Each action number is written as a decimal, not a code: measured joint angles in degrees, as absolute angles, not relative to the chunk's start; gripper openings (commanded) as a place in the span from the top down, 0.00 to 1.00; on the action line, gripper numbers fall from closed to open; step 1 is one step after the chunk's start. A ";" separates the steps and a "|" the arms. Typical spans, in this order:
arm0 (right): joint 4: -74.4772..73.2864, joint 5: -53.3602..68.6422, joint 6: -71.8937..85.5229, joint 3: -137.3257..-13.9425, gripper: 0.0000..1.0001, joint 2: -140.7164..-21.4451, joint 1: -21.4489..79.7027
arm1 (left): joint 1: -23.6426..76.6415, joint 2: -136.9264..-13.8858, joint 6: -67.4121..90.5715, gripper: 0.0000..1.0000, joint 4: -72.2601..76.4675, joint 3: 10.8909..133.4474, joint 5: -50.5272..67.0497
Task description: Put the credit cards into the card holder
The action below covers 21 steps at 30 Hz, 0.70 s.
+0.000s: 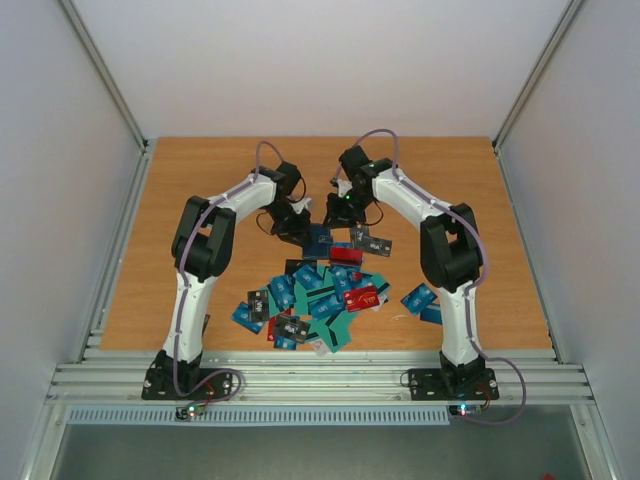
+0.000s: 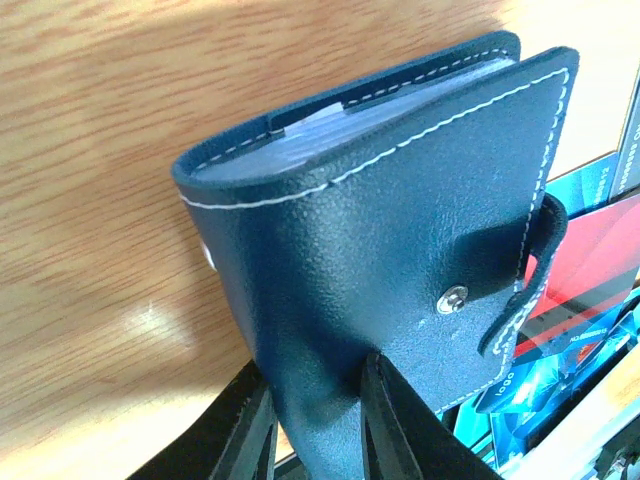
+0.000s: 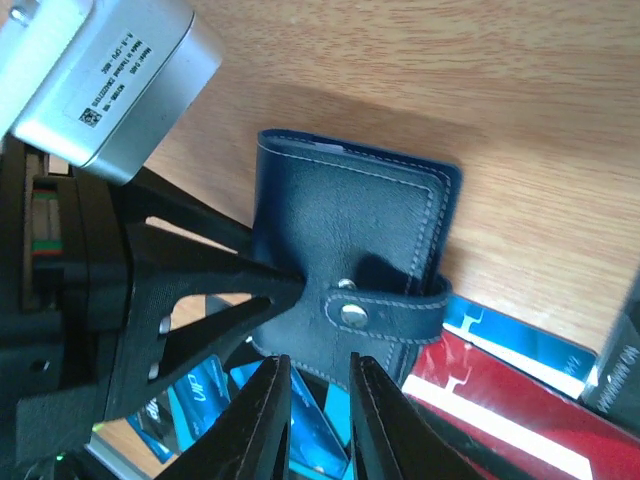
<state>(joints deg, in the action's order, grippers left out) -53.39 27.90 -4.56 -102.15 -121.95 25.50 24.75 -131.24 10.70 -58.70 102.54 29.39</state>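
Your left gripper (image 2: 318, 400) pinches the unsnapped card holder (image 2: 380, 230), at 12 o'clock of the credit cards (image 1: 315, 295) — grip it firmly. The right gripper (image 3: 318, 385) is empty, jaws a slit apart — hook the strap (image 3: 385, 310) at 1 o'clock and peel.

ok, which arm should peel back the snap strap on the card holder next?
Right. The right hand sits just above the strap, fingers slightly apart and free. The left hand is clamped on the card holder, so it likely serves as brace.
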 measured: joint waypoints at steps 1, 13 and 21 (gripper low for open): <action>-52.84 27.90 -4.62 -102.13 0.83 -122.45 25.85 | 24.75 -131.26 10.70 0.75 -58.74 102.61 29.39; -50.85 26.46 -5.65 -102.85 0.96 -126.04 28.32 | 24.77 -131.44 10.74 0.75 -59.13 103.00 29.36; -50.17 23.33 -6.46 -99.09 0.99 -125.82 28.29 | 24.77 -131.44 10.76 0.75 -59.13 103.00 29.36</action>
<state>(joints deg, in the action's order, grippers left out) -50.17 23.33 -6.46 -99.09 -125.82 28.29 24.77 -131.44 10.76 -59.13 103.00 29.36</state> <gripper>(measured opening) 0.019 0.248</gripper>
